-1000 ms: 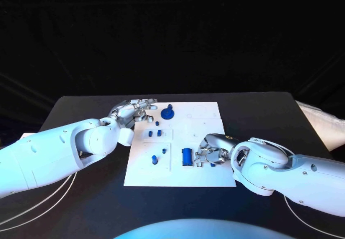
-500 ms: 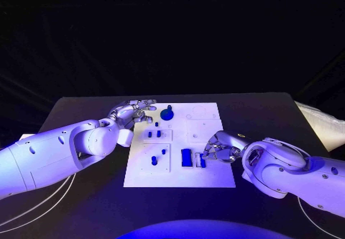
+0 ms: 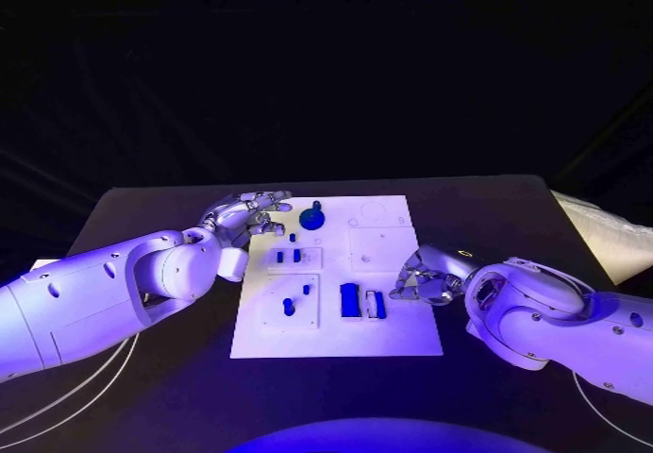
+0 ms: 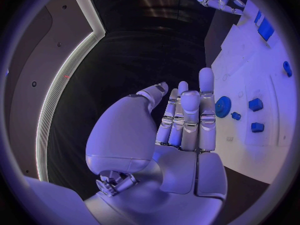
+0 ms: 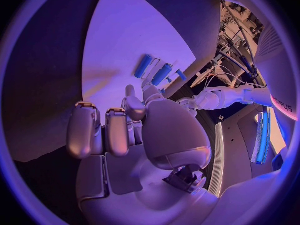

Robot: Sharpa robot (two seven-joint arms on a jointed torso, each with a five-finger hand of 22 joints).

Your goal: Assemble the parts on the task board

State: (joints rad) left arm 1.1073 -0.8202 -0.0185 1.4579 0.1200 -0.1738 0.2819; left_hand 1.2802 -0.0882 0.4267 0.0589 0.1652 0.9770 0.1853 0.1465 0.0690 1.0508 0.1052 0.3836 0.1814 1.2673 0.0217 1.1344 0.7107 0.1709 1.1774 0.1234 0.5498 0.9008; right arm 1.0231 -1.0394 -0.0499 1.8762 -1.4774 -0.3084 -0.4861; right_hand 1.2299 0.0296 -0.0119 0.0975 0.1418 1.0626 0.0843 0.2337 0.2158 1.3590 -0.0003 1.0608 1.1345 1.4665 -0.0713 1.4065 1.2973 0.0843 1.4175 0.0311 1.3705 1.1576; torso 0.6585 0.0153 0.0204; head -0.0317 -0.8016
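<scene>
1. Nearest the robot, the white rectangular task board (image 3: 394, 330) lies flat in the middle of the black bench (image 3: 163, 377). It sits where it sat a second ago.
2. On the board's near half, a long dark-blue block (image 3: 350, 300) stands beside a slimmer blue bar (image 3: 377, 304); both are also visible in the right wrist view, side by side (image 5: 143, 65) (image 5: 161, 74). A second ago the right hand covered the slimmer bar; now that bar stands apart from the hand.
3. The right hand (image 3: 425, 280) has drawn back toward the board's right edge since the earlier frames. It hovers just beside the slimmer bar, its fingers (image 5: 119, 130) curled inward around nothing.
4. Left of the block, a small blue oval part (image 3: 289, 306) sits in a raised white square on the board.
5. Farther along, two small blue pegs (image 3: 287, 255) stand in another white square, unchanged.
6. Near the board's far edge, a round blue gear-like part (image 3: 311, 219) rests on the board, also seen in the left wrist view (image 4: 223, 106).
7. The left hand (image 3: 252, 213) waits at the board's far left corner, as before. Its fingers (image 4: 187, 115) are stretched out, close together, and hold nothing.
</scene>
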